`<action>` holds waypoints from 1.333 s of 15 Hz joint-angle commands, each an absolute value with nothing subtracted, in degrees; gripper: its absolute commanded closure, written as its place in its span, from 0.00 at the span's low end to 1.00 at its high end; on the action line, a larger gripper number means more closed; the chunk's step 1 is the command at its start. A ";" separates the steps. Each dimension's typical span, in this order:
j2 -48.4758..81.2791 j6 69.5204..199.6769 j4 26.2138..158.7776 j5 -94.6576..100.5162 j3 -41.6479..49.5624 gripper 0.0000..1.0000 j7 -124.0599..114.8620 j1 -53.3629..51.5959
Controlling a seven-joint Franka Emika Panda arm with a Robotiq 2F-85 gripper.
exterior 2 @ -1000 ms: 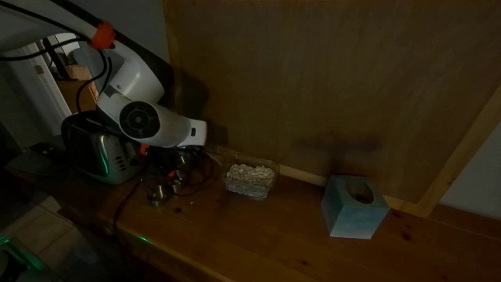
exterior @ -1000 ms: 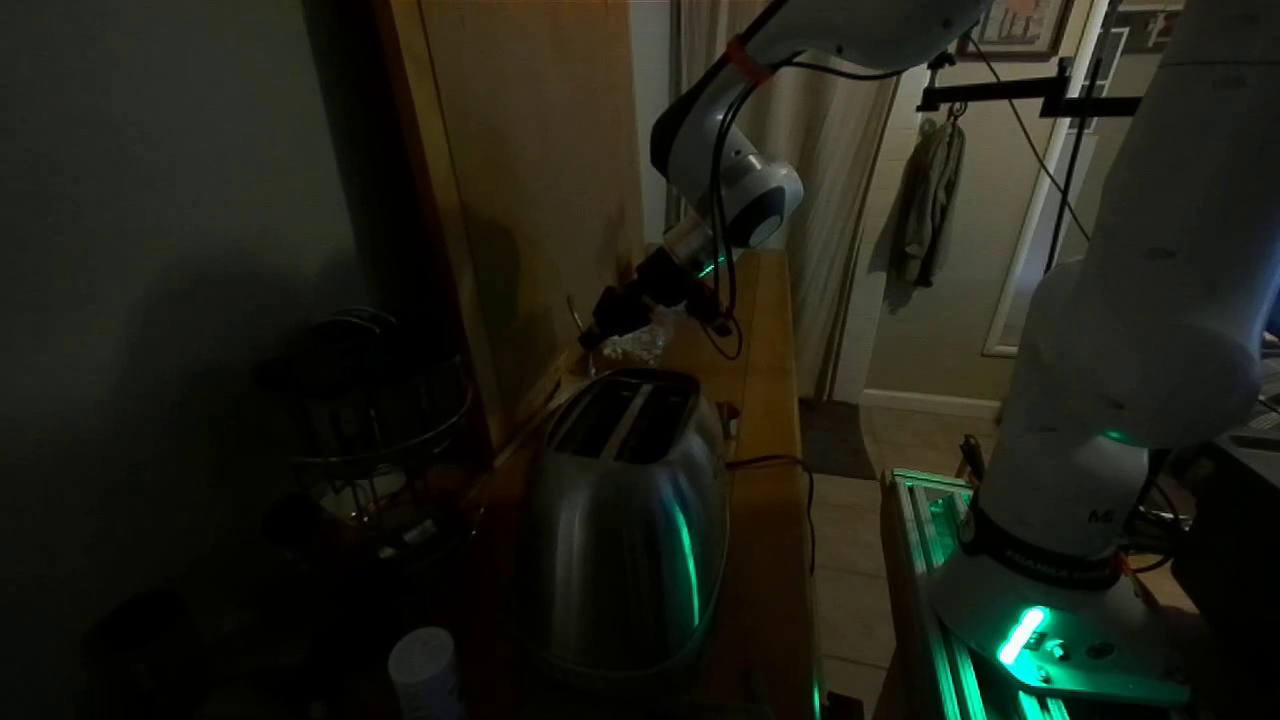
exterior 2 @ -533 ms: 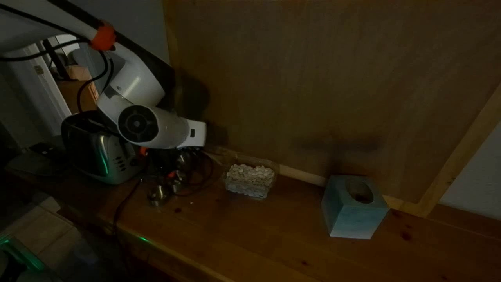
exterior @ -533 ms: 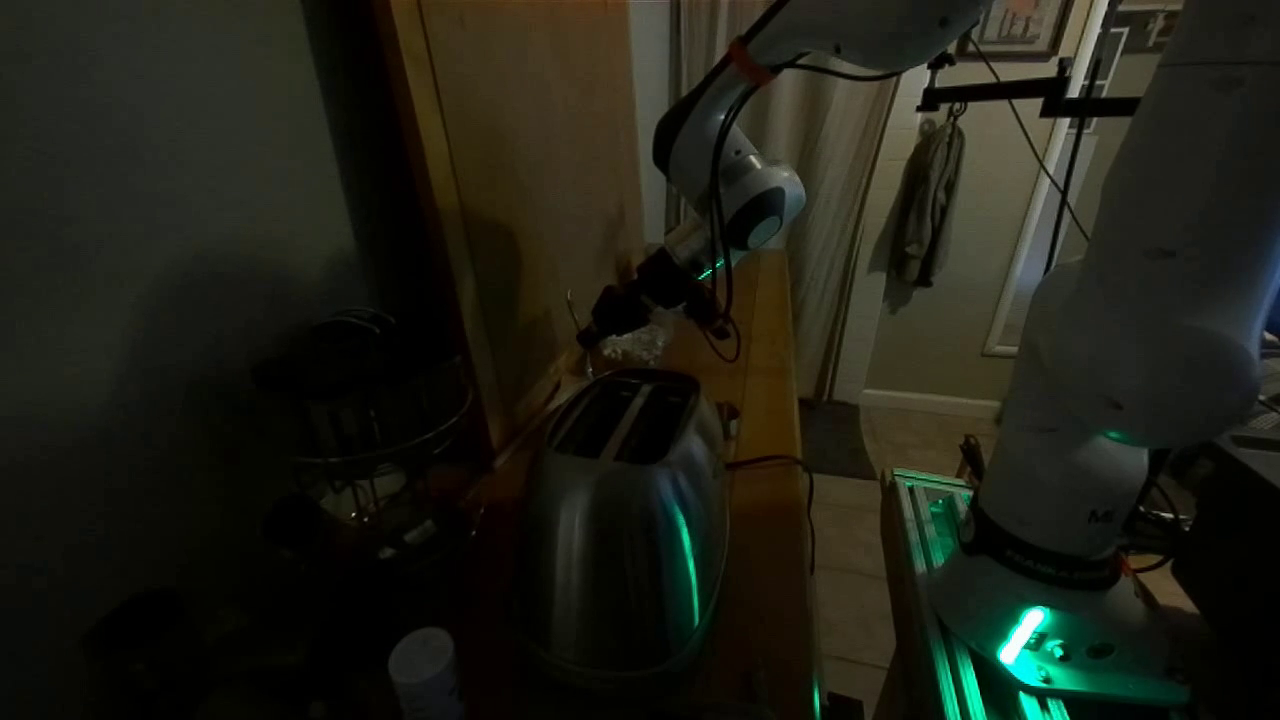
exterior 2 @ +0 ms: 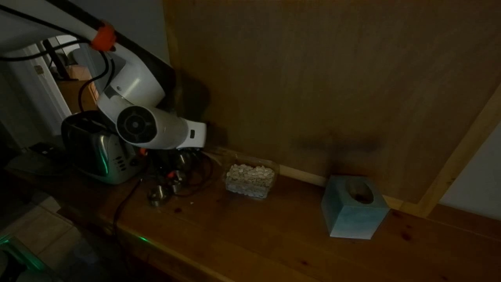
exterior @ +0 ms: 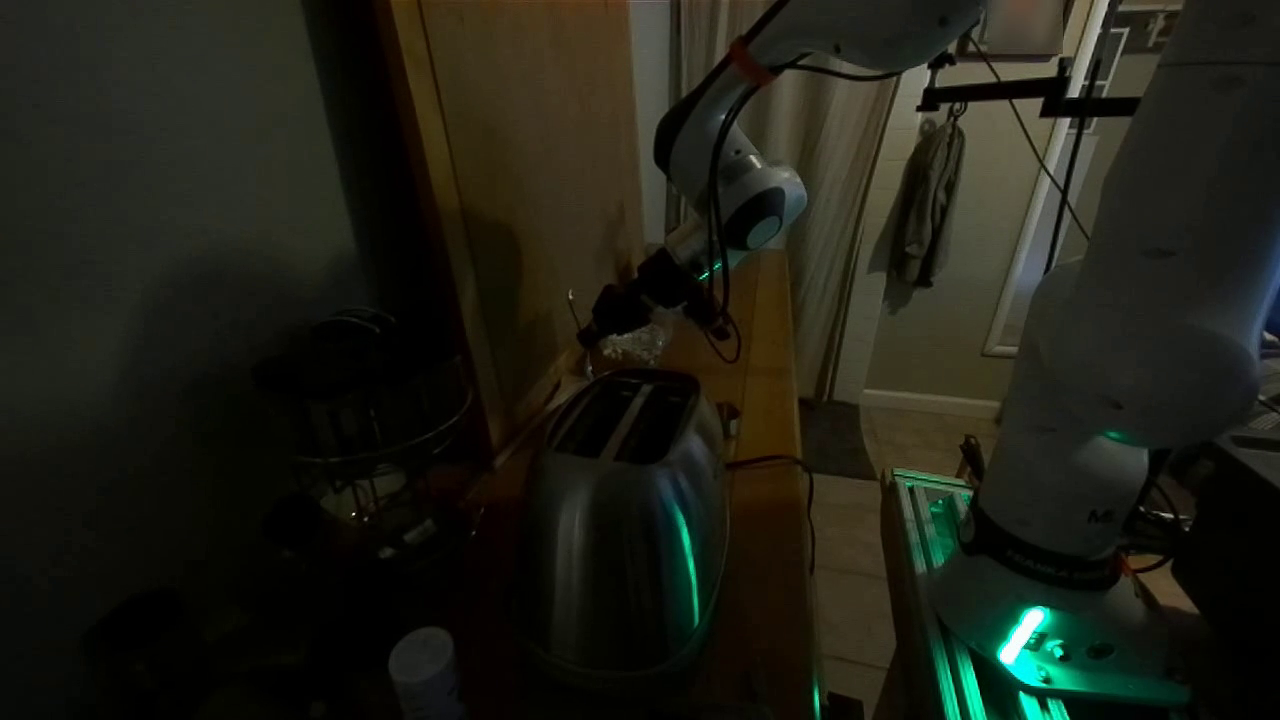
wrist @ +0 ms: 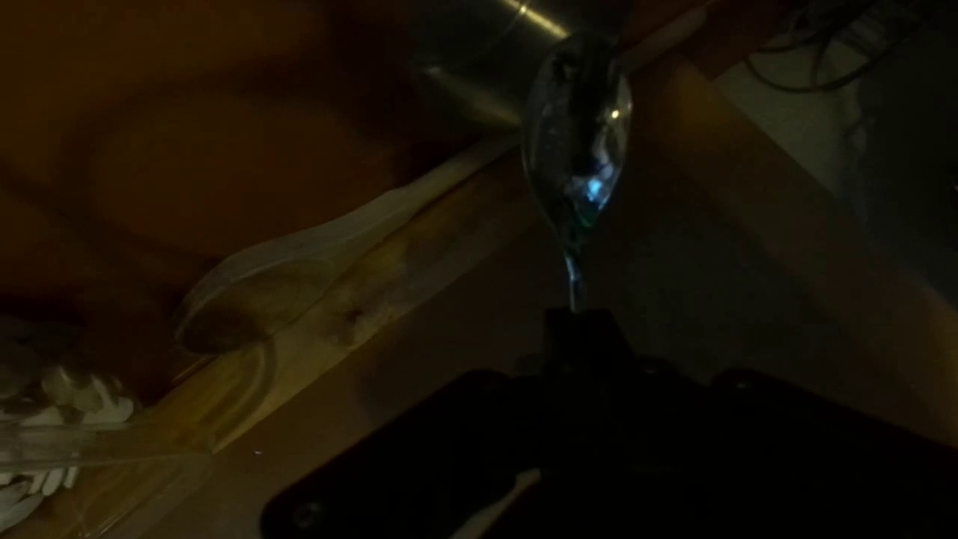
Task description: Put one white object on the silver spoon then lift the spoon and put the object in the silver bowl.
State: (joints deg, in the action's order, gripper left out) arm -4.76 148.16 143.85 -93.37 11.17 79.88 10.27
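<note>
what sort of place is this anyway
Likely a home, perhaps its kitchen: a two-slot toaster and a tissue box stand on a wooden counter, and what looks like a jacket or towel hangs in the background.

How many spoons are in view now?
2: the silver spoon, held in the hand, and what looks like a wooden spoon lying on the counter, both clearest in the wrist view. Others could be hidden in the dark or behind the toaster.
</note>
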 commanded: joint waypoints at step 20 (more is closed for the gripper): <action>-0.91 170.30 144.40 -47.22 10.03 0.93 15.45 11.53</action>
